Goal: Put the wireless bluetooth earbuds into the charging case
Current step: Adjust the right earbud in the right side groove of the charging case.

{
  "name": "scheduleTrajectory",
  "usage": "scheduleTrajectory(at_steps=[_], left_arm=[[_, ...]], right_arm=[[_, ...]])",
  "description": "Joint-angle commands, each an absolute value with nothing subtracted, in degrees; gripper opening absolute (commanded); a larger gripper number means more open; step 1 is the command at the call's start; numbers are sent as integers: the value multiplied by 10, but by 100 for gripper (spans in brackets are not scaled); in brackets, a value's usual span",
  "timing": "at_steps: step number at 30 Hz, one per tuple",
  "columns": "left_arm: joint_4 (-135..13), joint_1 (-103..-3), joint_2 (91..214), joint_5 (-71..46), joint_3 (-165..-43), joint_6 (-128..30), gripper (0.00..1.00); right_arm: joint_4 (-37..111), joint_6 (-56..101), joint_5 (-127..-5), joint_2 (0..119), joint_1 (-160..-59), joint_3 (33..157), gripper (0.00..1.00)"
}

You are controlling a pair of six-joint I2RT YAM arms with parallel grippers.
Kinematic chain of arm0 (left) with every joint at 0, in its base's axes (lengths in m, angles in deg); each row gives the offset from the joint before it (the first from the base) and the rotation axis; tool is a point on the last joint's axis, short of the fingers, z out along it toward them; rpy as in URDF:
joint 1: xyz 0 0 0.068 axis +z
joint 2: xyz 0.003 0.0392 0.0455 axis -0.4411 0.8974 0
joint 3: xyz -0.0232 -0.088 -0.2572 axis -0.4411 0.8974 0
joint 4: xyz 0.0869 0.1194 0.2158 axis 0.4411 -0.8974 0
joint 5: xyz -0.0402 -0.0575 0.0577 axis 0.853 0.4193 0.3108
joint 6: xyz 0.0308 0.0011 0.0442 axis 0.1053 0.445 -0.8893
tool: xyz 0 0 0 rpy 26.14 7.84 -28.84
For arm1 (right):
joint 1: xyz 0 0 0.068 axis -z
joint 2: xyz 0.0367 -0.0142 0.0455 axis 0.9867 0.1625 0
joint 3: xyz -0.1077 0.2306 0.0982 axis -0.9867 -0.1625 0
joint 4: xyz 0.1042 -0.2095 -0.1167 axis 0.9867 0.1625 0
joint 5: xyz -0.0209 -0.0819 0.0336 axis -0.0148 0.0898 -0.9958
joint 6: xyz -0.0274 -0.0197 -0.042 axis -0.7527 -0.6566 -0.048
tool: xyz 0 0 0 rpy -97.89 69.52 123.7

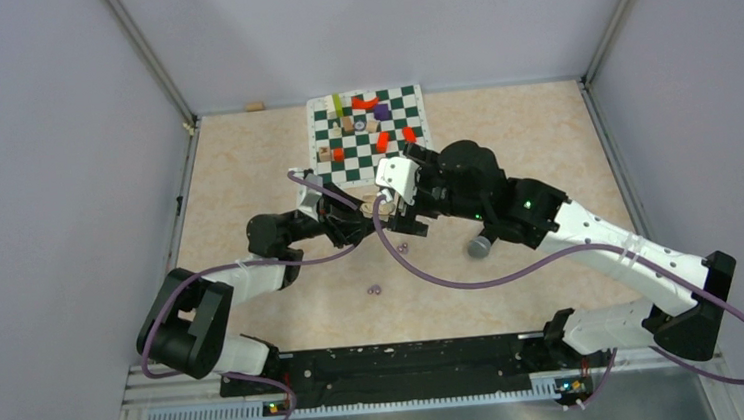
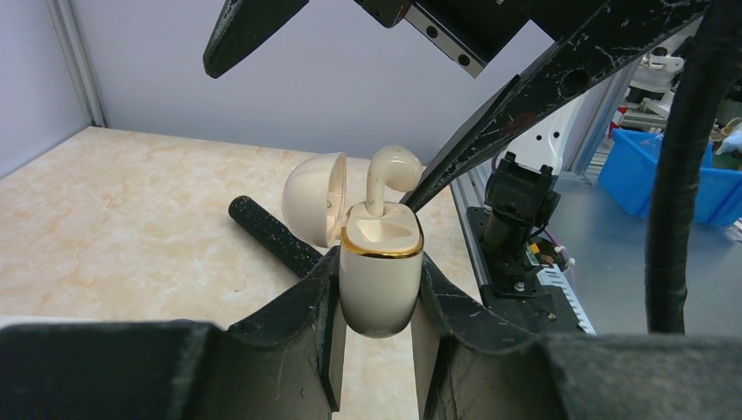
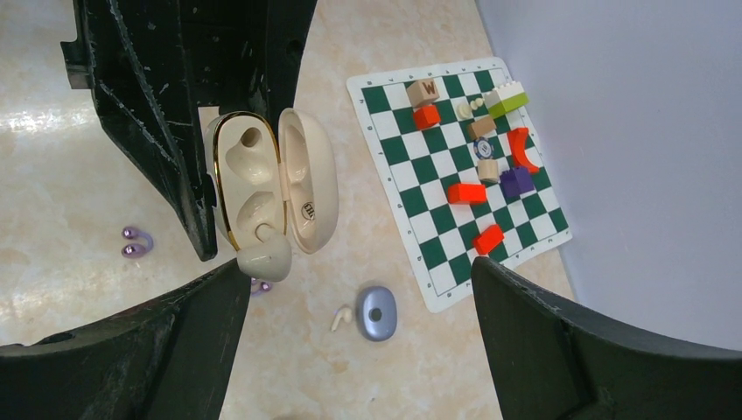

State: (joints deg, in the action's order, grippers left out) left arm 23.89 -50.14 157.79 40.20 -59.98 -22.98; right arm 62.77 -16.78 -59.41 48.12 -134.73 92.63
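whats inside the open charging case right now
One cream earbud stands stem-down in one well of the charging case, head sticking out. The other well looks empty. Its stem tip is hidden.

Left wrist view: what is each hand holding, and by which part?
Left hand clamps the open charging case by the sides of its lower body. Right hand is open, holding nothing.

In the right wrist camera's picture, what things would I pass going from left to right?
Small purple pieces → open cream case → blue-grey oval object → purple block.
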Motion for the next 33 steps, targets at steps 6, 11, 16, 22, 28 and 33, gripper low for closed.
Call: scheduleTrajectory(at_steps=[6, 11, 16, 22, 28, 33], left_arm=[[297, -502, 1567, 409, -618, -227, 0], [296, -501, 1568, 410, -618, -226, 0], [296, -502, 1572, 412, -618, -226, 0], [297, -504, 1570, 413, -620, -226, 0], [297, -504, 1570, 414, -620, -226, 0], [296, -504, 1572, 416, -621, -226, 0]], right_arm=[[632, -178, -593, 474, -1343, 959, 94], [635, -166, -601, 484, -1342, 976, 93], [649, -159, -613, 492, -1343, 998, 92], [661, -155, -625, 500, -1343, 1008, 91], [665, -150, -632, 501, -1346, 1011, 91], [663, -138, -633, 507, -1348, 1021, 91]])
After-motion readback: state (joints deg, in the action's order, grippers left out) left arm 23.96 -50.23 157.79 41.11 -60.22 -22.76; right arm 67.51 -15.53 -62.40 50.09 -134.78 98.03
